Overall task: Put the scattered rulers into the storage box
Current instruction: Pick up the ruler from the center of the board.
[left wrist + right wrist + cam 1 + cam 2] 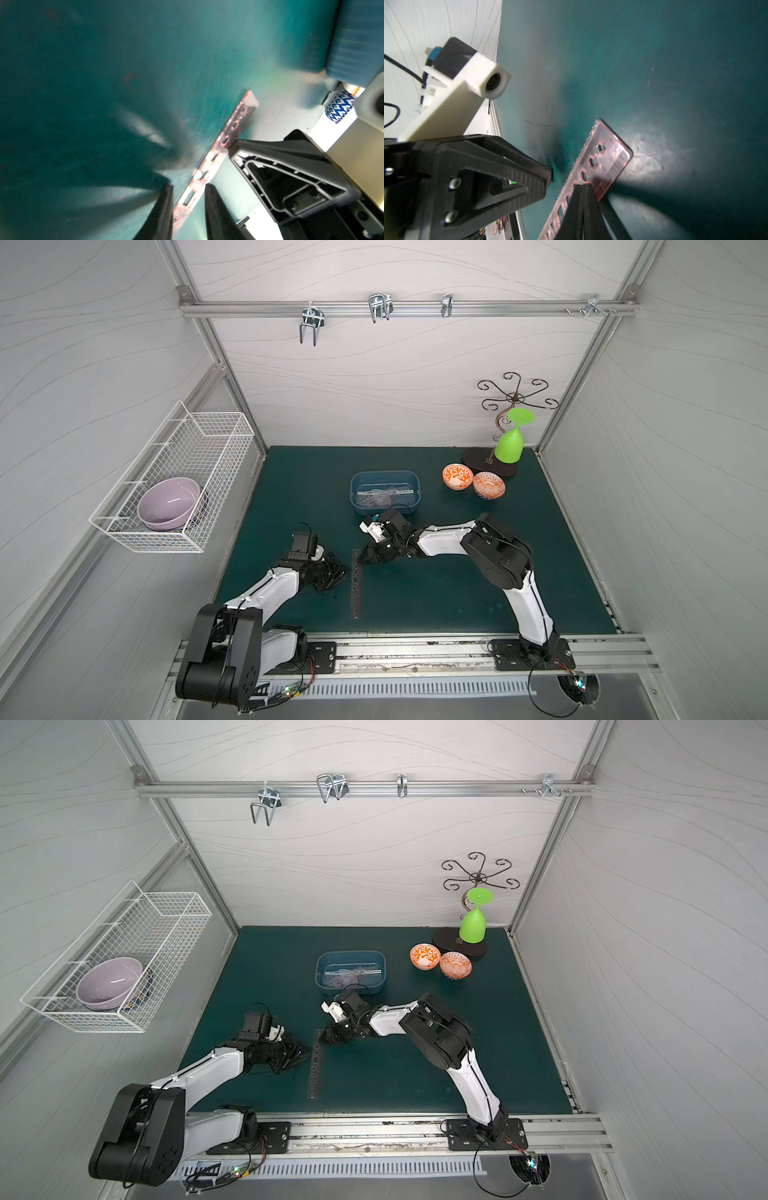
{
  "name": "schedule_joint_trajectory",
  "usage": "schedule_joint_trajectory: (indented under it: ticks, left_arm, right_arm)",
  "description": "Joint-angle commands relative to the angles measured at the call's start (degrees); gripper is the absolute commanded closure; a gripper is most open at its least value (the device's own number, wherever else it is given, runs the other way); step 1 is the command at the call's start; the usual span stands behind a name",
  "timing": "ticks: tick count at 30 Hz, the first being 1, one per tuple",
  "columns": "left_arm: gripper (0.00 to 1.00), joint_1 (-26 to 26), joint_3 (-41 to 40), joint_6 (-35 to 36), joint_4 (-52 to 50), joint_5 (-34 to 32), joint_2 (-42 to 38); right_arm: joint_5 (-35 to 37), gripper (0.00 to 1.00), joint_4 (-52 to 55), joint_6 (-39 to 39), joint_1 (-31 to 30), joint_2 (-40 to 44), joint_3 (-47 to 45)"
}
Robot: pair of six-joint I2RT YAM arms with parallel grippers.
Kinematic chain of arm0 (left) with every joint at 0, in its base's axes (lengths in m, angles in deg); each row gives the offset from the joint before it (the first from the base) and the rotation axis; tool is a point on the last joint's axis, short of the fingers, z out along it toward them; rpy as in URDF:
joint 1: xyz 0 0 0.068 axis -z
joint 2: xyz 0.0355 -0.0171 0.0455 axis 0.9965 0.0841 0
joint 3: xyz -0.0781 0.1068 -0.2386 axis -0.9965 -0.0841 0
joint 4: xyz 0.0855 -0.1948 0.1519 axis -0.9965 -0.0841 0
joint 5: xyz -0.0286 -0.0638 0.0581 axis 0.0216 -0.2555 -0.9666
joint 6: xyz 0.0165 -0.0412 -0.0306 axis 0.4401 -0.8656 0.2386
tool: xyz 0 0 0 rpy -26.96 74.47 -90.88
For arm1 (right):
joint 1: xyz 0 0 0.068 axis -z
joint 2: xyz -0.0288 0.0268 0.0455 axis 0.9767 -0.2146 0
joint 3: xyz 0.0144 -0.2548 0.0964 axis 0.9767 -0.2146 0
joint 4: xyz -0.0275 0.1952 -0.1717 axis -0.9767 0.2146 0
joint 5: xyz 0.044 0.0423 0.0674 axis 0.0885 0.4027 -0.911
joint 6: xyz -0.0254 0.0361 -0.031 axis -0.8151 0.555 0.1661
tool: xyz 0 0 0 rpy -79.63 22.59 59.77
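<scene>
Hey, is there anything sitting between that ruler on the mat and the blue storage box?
No loose object lies on the mat between the stencil ruler and the storage box. Only the right gripper, shut with its tips at the ruler's far end, hangs over that stretch.

On the green bench (457, 593), the storage box (354, 493) sits toward 12 o'clock with rulers (386, 492) lying inside. A stencil ruler (355, 589) lies at 6 o'clock from it. The right fingers (368, 555) are at its far end. The left fingers (337, 571) are just beside it at 9 o'clock. Two orange bowls (457, 476) stand at 1 o'clock.
</scene>
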Motion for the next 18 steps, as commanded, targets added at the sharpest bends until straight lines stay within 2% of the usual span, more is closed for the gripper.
schedule_joint_trajectory:
  ticks: [1, 8, 18]
  left_arm:
    - [0.69, 1.42, -3.14, -0.47, -0.98, -2.20, 2.57]
    - [0.68, 1.88, -3.77, -0.90, -0.06, -2.17, 2.66]
    - [0.68, 3.91, -5.87, -3.87, 8.96, -0.75, 6.38]
  right_arm:
    - [1.77, 0.92, 3.35, -1.02, 0.22, 0.33, -2.86]
    - [1.49, 0.93, 2.58, -0.61, 0.14, 0.23, -3.51]
    - [1.65, 0.93, 0.52, 0.69, 0.12, -0.97, -6.41]
